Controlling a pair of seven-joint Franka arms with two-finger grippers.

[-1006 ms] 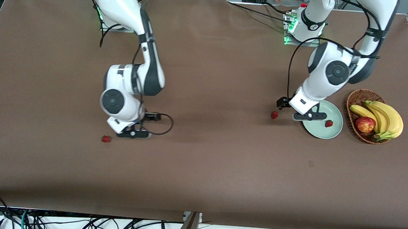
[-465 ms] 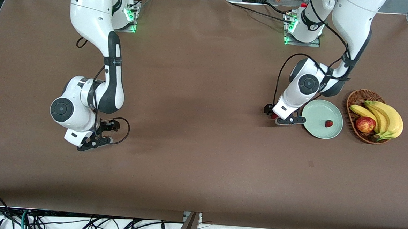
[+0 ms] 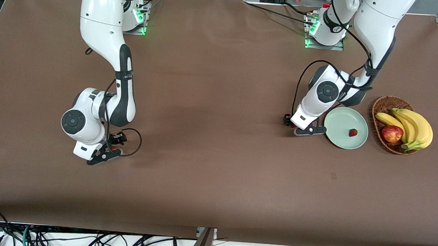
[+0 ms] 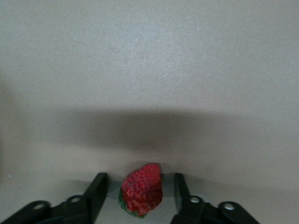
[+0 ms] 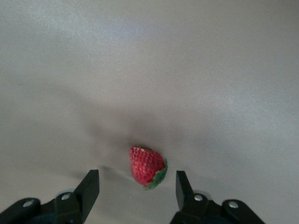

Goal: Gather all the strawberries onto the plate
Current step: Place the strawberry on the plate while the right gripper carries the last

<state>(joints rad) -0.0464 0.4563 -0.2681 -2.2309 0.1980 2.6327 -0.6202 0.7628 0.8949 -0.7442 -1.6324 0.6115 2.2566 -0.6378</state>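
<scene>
1. The left gripper [image 4: 139,178] is down low at the brown table [image 3: 220,100]. On a clock face drawn on the front view, it is at 9 o'clock from the plate [image 3: 338,120], just beside the rim.
2. Its two black fingers [image 4: 97,186] are spread apart, one on each side of a strawberry [image 4: 142,195]. A thin gap shows on both sides, so they are not pinching it.
3. This strawberry lies on the table, not on the plate. Its green top points to the lower left in the left wrist view.
4. The right gripper [image 5: 138,175] is low at the table too, toward the right arm's end. It is well apart from the plate, at about 9 o'clock from it in the front view.
5. Its fingers [image 5: 91,184] are wide apart and let go. A second strawberry [image 5: 147,167] lies on the table between them, a little past the tips. Nothing touches it.
6. The pale green plate is toward the left arm's end of the table. A third strawberry [image 3: 353,133] lies on it, at about 4 o'clock from the plate's middle.
7. A brown woven basket [image 3: 380,105] stands at 3 o'clock from the plate, just beside it. Yellow bananas [image 3: 413,125] and a red apple [image 3: 392,133] lie in it.
</scene>
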